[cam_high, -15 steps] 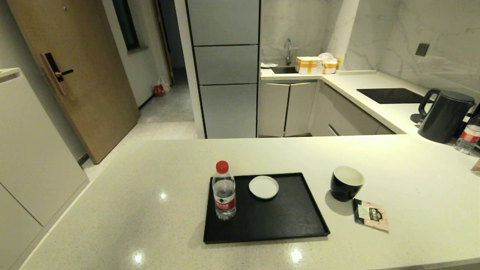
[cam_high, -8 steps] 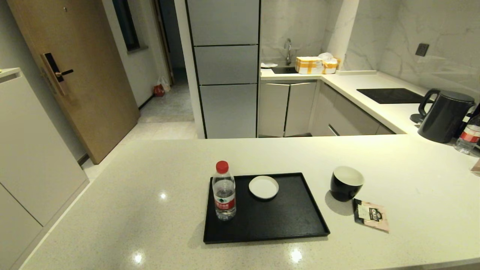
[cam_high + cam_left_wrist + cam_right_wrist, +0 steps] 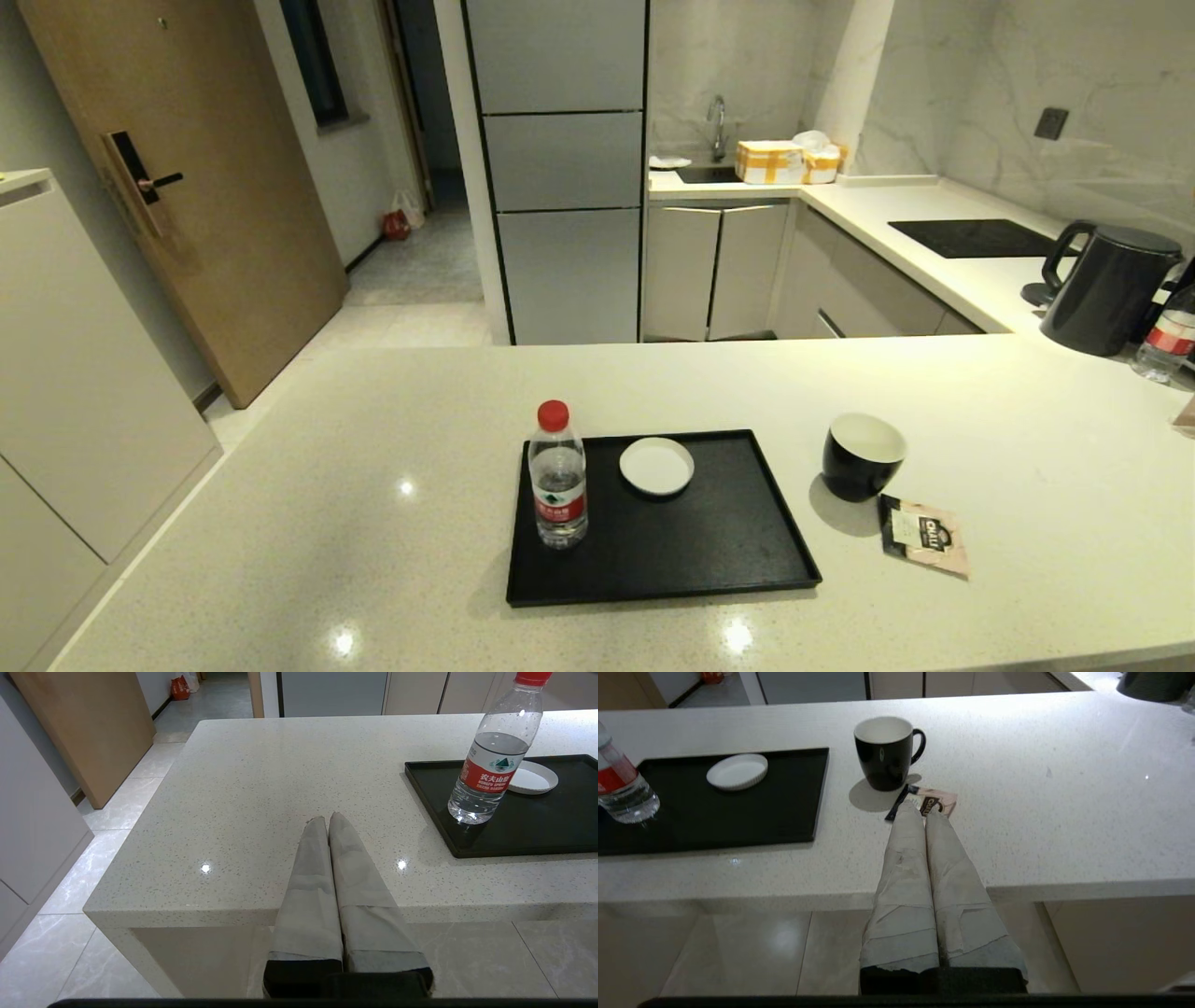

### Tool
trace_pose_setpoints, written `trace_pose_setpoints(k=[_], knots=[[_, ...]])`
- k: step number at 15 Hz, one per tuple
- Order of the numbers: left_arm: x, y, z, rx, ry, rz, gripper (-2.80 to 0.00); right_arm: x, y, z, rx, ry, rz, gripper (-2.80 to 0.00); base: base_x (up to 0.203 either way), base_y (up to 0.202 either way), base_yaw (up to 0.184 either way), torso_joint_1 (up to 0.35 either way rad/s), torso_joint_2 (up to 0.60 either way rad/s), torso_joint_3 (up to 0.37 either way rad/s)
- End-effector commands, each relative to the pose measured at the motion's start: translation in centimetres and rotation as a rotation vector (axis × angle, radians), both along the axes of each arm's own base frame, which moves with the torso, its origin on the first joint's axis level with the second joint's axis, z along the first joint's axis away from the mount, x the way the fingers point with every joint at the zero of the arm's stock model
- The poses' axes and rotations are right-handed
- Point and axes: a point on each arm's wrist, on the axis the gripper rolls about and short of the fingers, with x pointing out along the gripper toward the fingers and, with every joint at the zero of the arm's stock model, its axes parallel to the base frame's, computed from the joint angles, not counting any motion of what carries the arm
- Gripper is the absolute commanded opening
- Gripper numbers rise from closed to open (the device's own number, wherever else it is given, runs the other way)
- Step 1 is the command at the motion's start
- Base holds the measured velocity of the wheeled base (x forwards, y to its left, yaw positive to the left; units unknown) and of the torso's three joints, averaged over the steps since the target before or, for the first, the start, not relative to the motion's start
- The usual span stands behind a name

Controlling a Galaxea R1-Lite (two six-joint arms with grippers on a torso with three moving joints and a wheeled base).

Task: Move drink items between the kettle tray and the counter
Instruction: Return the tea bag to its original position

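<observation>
A black cup [image 3: 864, 455] with a white inside stands on the cream counter [image 3: 280, 523], just right of the black tray [image 3: 709, 551]. The right wrist view shows a handle on the cup [image 3: 885, 753]. The pink-and-black tea sachet [image 3: 924, 537] lies flat on the counter in front of the cup. My right gripper [image 3: 922, 808] is shut and empty, held off the counter's near edge, its tips in line with the sachet [image 3: 941, 802]. My left gripper [image 3: 327, 817] is shut and empty too, off the near edge to the left of the tray [image 3: 537, 830]. Neither gripper shows in the head view.
On the tray stand a water bottle with a red cap [image 3: 557, 476] at the left and a small white dish [image 3: 656, 465] at the back. A dark kettle [image 3: 1106, 289] and another bottle [image 3: 1167, 341] stand far right, beyond them the black hob [image 3: 976, 238].
</observation>
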Motion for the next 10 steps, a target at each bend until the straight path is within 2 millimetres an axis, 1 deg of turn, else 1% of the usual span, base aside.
trace_pose_setpoints(k=[1,2,3,4,7,10], knots=[[0.0,0.0,0.0,0.0,-0.001,0.001,-2.8,-0.4,0.0,4.7,0.068,0.035,-0.012,-2.8,0.0,0.0,0.0,0.0,0.0,0.0],[0.0,0.0,0.0,0.0,-0.001,0.001,-2.8,-0.1,0.0,6.2,0.107,0.129,-0.033,-2.8,0.0,0.0,0.0,0.0,0.0,0.0],[0.0,0.0,0.0,0.0,-0.001,0.001,-2.8,0.5,0.0,6.9,0.131,0.285,-0.051,-2.8,0.0,0.0,0.0,0.0,0.0,0.0],[0.0,0.0,0.0,0.0,-0.001,0.001,-2.8,1.5,0.0,7.3,0.149,0.412,-0.058,-2.8,0.0,0.0,0.0,0.0,0.0,0.0],[0.0,0.0,0.0,0.0,-0.001,0.001,-2.8,6.1,0.1,7.7,0.232,0.735,-0.062,-2.8,0.0,0.0,0.0,0.0,0.0,0.0],[0.0,0.0,0.0,0.0,-0.001,0.001,-2.8,11.4,0.1,6.9,0.33,0.948,-0.081,-2.8,0.0,0.0,0.0,0.0,0.0,0.0]])
